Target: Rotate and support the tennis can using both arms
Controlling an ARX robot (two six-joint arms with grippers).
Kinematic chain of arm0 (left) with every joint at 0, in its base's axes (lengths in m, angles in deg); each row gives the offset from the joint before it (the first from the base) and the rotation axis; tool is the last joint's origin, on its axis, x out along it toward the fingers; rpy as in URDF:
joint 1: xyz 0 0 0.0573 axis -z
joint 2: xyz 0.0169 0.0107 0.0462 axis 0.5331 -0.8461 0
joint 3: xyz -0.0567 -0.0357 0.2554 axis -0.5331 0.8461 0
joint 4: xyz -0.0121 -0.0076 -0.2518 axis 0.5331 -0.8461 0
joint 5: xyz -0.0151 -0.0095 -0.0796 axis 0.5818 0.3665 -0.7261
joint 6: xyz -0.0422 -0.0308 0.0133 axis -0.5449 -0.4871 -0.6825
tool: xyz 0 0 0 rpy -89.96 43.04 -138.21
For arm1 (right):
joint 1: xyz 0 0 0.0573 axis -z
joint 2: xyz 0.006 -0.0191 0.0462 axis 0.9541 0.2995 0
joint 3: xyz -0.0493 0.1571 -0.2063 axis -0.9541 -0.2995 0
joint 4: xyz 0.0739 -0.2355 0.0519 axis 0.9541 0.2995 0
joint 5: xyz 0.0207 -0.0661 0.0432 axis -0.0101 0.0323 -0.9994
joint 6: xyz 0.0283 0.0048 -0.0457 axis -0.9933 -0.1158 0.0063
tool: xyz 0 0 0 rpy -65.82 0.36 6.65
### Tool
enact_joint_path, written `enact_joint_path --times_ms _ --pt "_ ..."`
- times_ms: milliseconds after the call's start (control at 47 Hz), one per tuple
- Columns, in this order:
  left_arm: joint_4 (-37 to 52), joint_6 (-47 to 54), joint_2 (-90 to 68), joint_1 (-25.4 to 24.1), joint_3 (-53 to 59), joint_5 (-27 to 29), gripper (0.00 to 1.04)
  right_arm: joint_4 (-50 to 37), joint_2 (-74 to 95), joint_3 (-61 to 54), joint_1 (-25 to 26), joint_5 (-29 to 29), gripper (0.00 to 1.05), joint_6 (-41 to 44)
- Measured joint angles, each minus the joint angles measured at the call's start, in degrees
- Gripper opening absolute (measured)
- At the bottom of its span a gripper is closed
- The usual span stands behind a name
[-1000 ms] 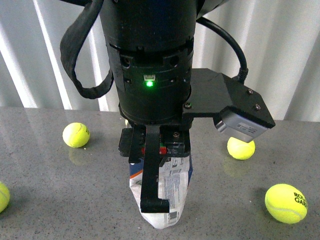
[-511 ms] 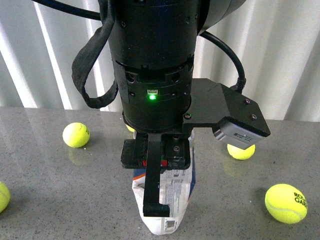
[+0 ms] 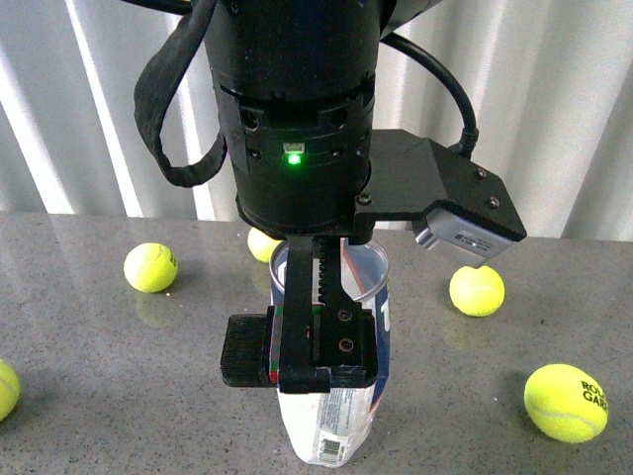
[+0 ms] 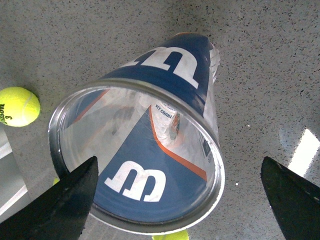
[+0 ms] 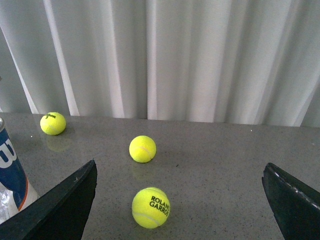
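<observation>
With the can upright, the left gripper is spread wide above its rim, the right gripper gapes aside; withdrawing the left arm comes next.

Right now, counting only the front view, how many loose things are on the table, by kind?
tennis balls: 5
tennis can: 1
Total: 6
</observation>
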Motion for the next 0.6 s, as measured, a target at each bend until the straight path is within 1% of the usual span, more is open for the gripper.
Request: enact_joint_path --times_ms 21,85,170,340,447,489,553,596 --pt "-0.28 -0.02 0.02 -0.09 -0.37 -0.02 1.00 0.00 0.00 0.00 0.00 -0.02 0.98 0.00" --pt "-0.66 -0.28 0.35 -0.28 -0.87 -0.22 0.98 0.00 0.00 0.00 0.00 0.00 0.98 0.00" --pt "-1.25 -1.03 1.51 -0.74 -1.51 -1.66 0.98 0.00 0.00 0.00 0.00 -0.02 0.98 0.00" --pt "-1.40 -5.66 7.93 -3.74 -2.38 -7.56 0.98 0.00 0.00 0.00 0.00 -0.02 0.98 0.00" --pt "2.56 -10.14 14.25 -8.07 -1.20 -11.50 0.98 0.00 0.00 0.00 0.00 0.00 0.98 0.00" --pt "6.12 -12.22 17.25 -10.29 0.61 -13.20 0.98 0.00 0.00 0.00 0.00 -0.02 0.98 0.00" --pt "12.63 -18.49 22.16 -14.58 4.11 -15.63 0.98 0.00 0.00 0.00 0.00 -0.02 0.98 0.00" --pt "15.43 -20.98 24.79 -16.92 6.54 -16.61 0.98 0.00 0.00 0.00 0.00 -0.02 0.98 0.00"
